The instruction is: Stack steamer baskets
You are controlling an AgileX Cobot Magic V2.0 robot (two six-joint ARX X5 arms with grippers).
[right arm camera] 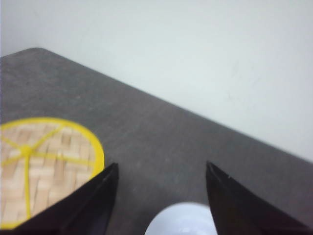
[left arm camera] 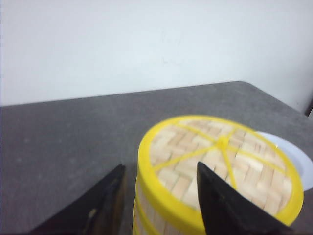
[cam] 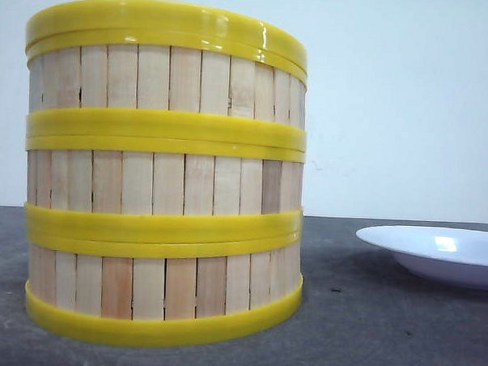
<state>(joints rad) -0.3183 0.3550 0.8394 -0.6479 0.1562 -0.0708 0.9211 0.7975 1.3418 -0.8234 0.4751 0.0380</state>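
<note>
Three steamer baskets stand stacked in one column on the dark table: the bottom one (cam: pixel 158 289), the middle one (cam: pixel 163 183) and the top one (cam: pixel 167 78). A woven lid (left arm camera: pixel 220 156) with a yellow rim and knob caps the column; its rim (cam: pixel 166 21) shows in the front view. My left gripper (left arm camera: pixel 160 165) is open and hangs over the lid's edge, one finger outside the stack and the other above the woven top. My right gripper (right arm camera: pixel 162 164) is open over bare table, between the lid (right arm camera: pixel 44 166) and the plate. Neither gripper shows in the front view.
A white plate (cam: pixel 443 250) lies on the grey table (cam: pixel 383 335) to the right of the stack, also seen as the plate (left arm camera: pixel 298 161) behind the lid and the plate (right arm camera: pixel 183 223) below my right fingers. A pale wall stands behind the table's far edge.
</note>
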